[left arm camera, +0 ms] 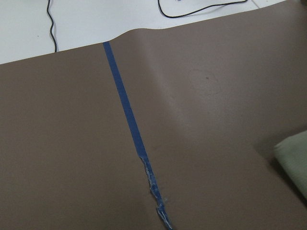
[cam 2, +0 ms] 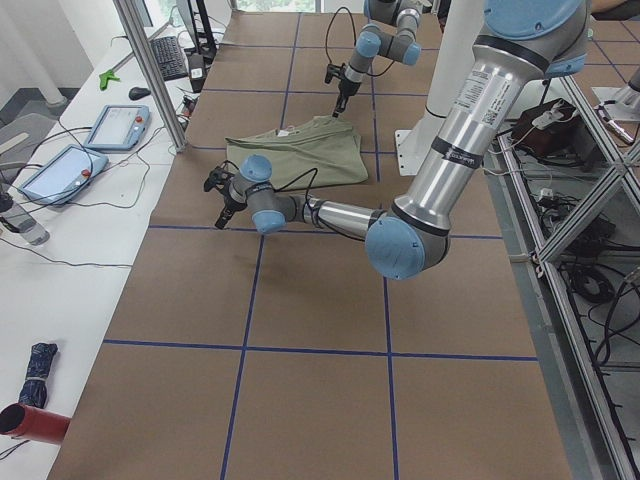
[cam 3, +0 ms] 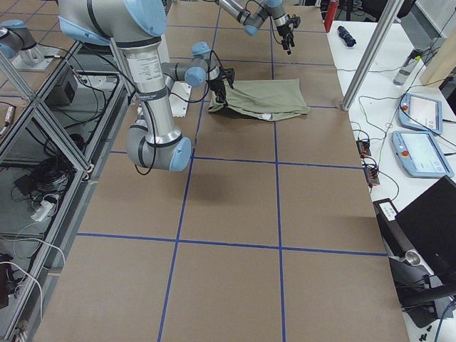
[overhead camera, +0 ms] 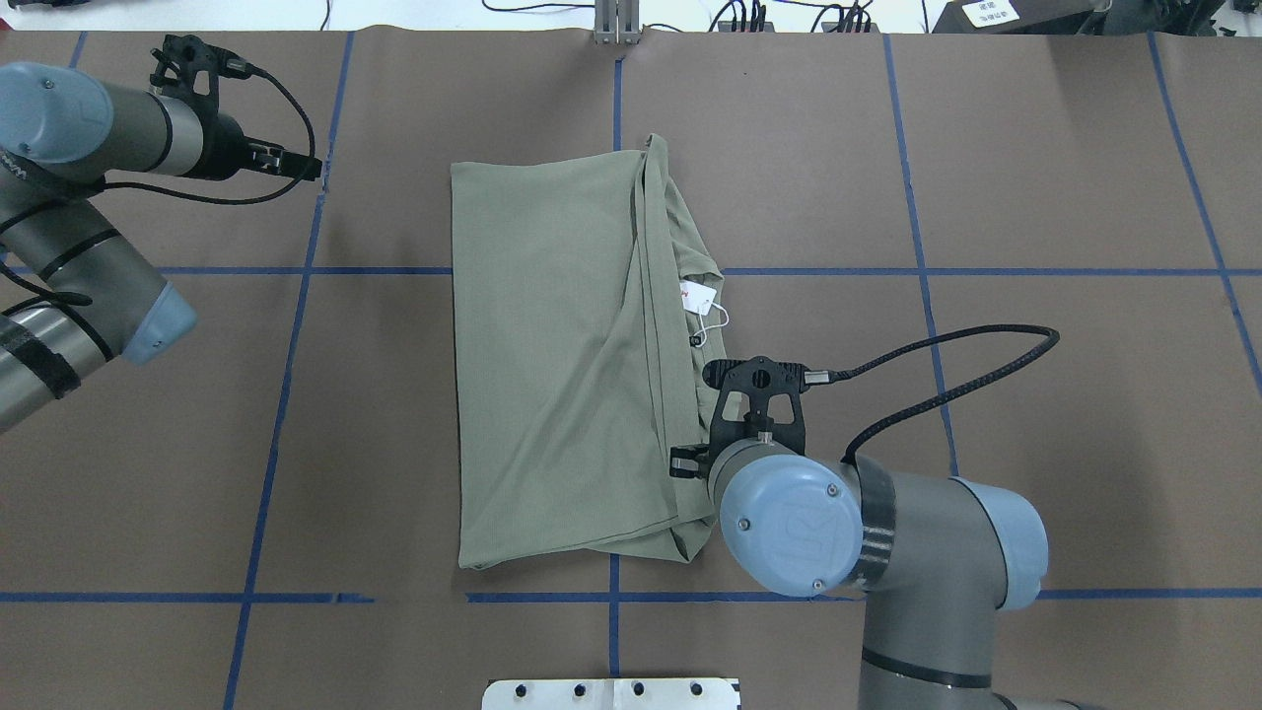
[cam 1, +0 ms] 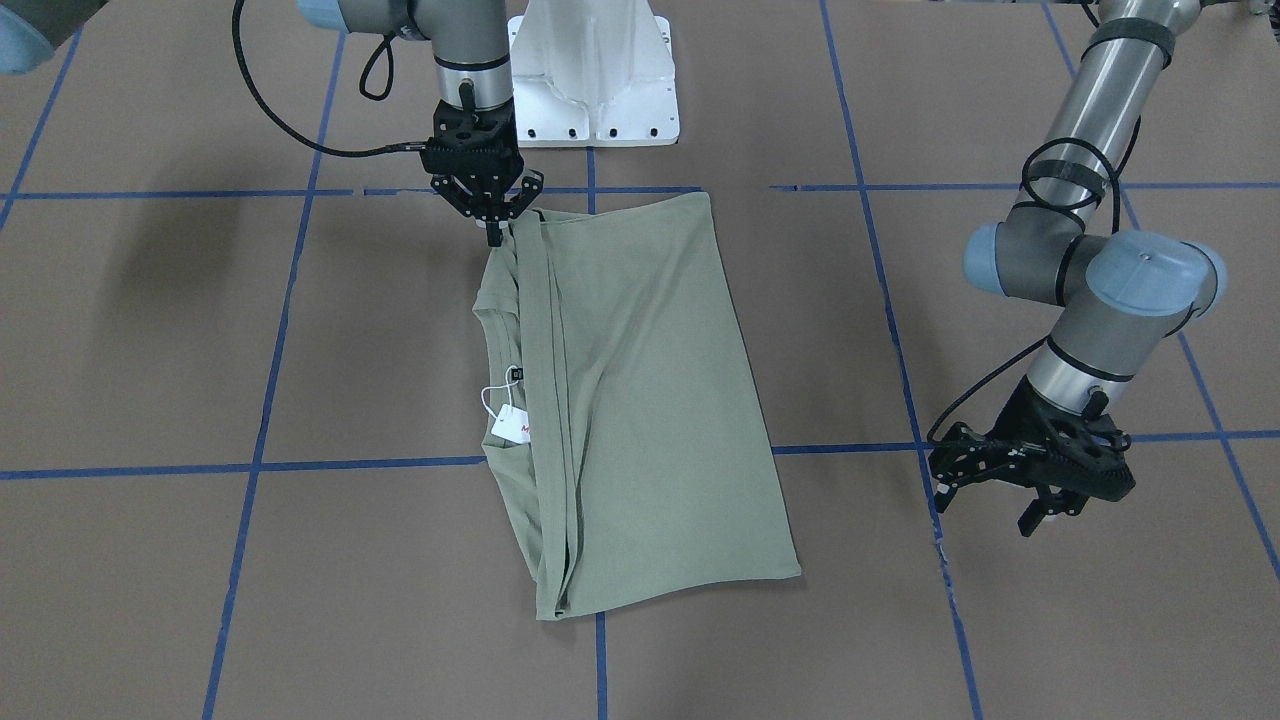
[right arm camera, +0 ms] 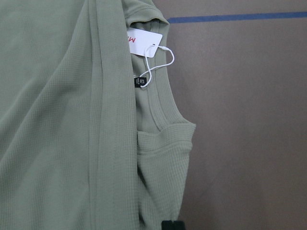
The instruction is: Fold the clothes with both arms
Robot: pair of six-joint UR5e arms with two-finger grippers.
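Note:
The sage-green shirt [cam 1: 640,400] lies folded lengthwise in the middle of the brown table, and it also shows in the overhead view [overhead camera: 552,375]. Its white-and-red hang tag [cam 1: 513,422] lies at the collar [right arm camera: 144,42]. My right gripper [cam 1: 493,235] points straight down at the shirt's corner nearest the robot base, with its fingers together on the fabric edge. One black fingertip [right arm camera: 172,225] shows in the right wrist view. My left gripper [cam 1: 990,510] hovers open and empty over bare table, well clear of the shirt. A shirt corner [left arm camera: 295,158] shows in the left wrist view.
The white base pedestal [cam 1: 595,70] stands just behind the shirt. Blue tape lines [cam 1: 600,650] grid the brown table. Tablets [cam 2: 120,125] and cables lie on the white side bench beyond the table's far edge. A metal post [cam 2: 150,70] stands at that edge.

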